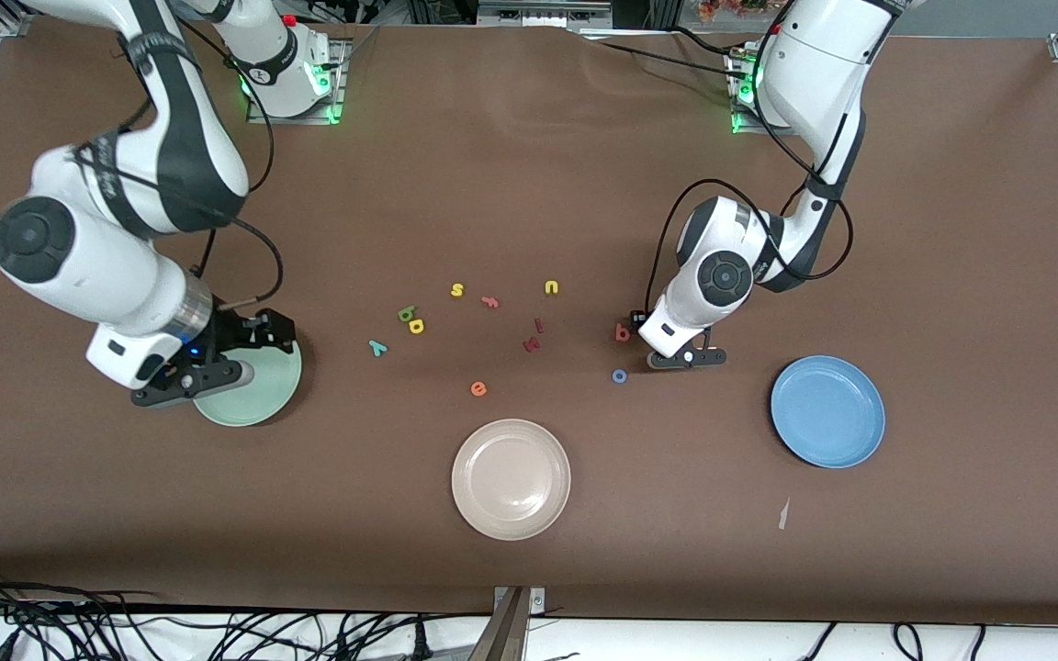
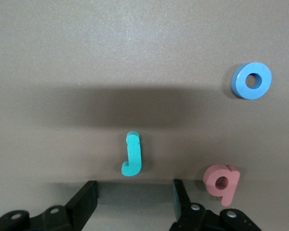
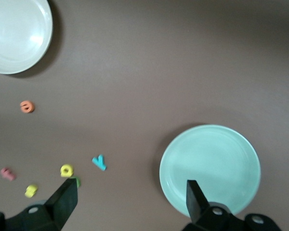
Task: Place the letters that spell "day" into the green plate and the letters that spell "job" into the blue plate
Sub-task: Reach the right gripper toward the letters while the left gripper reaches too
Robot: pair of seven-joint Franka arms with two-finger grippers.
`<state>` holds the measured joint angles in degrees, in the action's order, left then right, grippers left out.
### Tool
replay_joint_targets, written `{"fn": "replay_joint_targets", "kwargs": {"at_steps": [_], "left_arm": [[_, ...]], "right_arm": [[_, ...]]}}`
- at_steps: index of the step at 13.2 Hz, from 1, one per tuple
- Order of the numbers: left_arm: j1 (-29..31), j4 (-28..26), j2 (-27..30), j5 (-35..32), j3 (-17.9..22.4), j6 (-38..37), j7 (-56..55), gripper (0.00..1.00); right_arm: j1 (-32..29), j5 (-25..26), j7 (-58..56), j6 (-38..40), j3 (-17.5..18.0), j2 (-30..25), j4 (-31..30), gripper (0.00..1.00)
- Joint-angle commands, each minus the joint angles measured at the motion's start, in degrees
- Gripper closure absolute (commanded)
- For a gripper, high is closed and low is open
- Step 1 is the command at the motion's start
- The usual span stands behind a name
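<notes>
Showing only in left wrist view: teal "j" (image 2: 131, 161) between parted jaws; right jaws apart.

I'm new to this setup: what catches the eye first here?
Tiny foam letters lie scattered mid-table, farther from the front camera than the beige plate. The left gripper straddles the teal j, jaws apart. The right gripper hovers open by the green plate.

My left hand (image 1: 687, 358) is low at the table, wrist bent down, its fingers (image 2: 89, 195) parted. My right hand (image 1: 194, 376) hangs on a folded arm, fingers (image 3: 65, 195) spread wide and holding nothing.
</notes>
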<state>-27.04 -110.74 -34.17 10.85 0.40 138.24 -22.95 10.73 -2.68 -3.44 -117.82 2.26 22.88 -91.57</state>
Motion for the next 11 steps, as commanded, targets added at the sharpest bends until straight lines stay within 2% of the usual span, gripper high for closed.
{"fn": "replay_joint_targets", "kwargs": {"at_steps": [1, 4, 6, 8, 11], "left_arm": [[-0.73, -0.19, 0.24, 1.1, 0.48, 1.15, 1.07, 0.41], [-0.65, 0.87, 0.16, 1.1, 0.57, 1.07, 1.07, 0.41], [-0.65, 1.05, -0.1, 1.1, 0.57, 1.07, 1.07, 0.41], [-0.64, 1.05, -0.2, 1.02, 0.65, 1.07, 1.16, 0.45], [-0.38, 1.14, -0.28, -0.48, 0.65, 1.07, 1.16, 0.54]], "right_arm": [[-0.79, -0.14, 0.62, -8.29, 2.83, -1.96, -8.86, 0.0], [-0.79, 0.39, 1.33, -10.67, 4.85, -2.4, -13.27, 0.0], [-0.79, 3.02, 2.47, -15.74, 6.52, -2.49, -18.18, 0.0], [-0.36, 3.65, 2.48, -22.16, 7.41, -1.8, -22.23, 0.0], [0.7, 5.05, 2.48, -25.96, 7.41, 1.19, -24.18, 0.0]]}}
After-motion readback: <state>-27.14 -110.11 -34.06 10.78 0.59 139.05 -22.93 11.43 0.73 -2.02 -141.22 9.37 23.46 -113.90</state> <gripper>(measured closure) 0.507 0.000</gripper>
